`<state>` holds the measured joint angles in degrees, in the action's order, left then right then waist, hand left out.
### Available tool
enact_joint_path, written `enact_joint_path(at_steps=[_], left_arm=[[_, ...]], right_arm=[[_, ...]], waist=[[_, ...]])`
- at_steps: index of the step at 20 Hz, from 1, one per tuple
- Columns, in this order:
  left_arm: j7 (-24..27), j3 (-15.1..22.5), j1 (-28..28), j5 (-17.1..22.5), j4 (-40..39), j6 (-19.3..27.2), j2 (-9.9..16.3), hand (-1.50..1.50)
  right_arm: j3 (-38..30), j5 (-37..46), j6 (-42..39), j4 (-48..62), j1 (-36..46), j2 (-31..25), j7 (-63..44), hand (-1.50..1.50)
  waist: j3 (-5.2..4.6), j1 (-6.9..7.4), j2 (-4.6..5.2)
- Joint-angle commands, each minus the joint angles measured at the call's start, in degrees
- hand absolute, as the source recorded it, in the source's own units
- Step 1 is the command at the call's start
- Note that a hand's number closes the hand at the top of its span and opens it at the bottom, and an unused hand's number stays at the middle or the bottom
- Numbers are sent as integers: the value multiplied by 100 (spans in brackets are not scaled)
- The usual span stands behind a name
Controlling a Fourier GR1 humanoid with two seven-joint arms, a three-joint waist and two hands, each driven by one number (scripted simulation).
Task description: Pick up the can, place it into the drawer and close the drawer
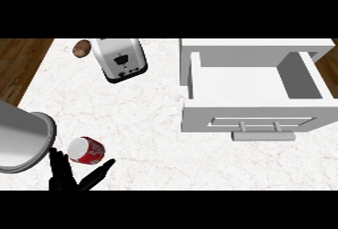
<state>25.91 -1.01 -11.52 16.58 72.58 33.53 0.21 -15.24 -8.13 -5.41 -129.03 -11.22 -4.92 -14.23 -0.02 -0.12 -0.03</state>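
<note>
The red can [86, 150] with a pale top stands on the white counter at the lower left. My left hand [63, 178] shows just below it at the view's lower edge, open, with straight fingers [58, 161] left of the can and the thumb [100, 171] spread below its right side. No finger is curled round the can. The white drawer [251, 117] is pulled out at the right; its inside shows nothing in it, and its handle [263, 135] faces me. My right hand does not show.
A round grey container fills the left edge. A silver toaster [120, 59] stands at the back, with a brown potato [82, 48] to its left. Wooden floor [20, 62] lies past the counter's left edge.
</note>
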Motion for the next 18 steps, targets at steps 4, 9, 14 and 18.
enact_joint_path(at_steps=[4,9,14,18], left_arm=[[382,-775,716,390,-1217,-652,330,-150],[539,-837,799,366,-1384,-746,365,-150],[960,-920,1193,368,-2121,-939,234,-150],[776,-719,1531,297,-2366,-1335,319,-150]], right_arm=[[-381,-258,-95,299,316,-150,-33,-150],[52,217,162,-101,568,-42,-575,-150],[-72,304,-133,295,172,140,98,-150],[-361,-126,-46,-80,590,-227,-579,-150]], waist=[[1,-2,3],[1,15,1],[2,-1,1],[0,-18,2]])
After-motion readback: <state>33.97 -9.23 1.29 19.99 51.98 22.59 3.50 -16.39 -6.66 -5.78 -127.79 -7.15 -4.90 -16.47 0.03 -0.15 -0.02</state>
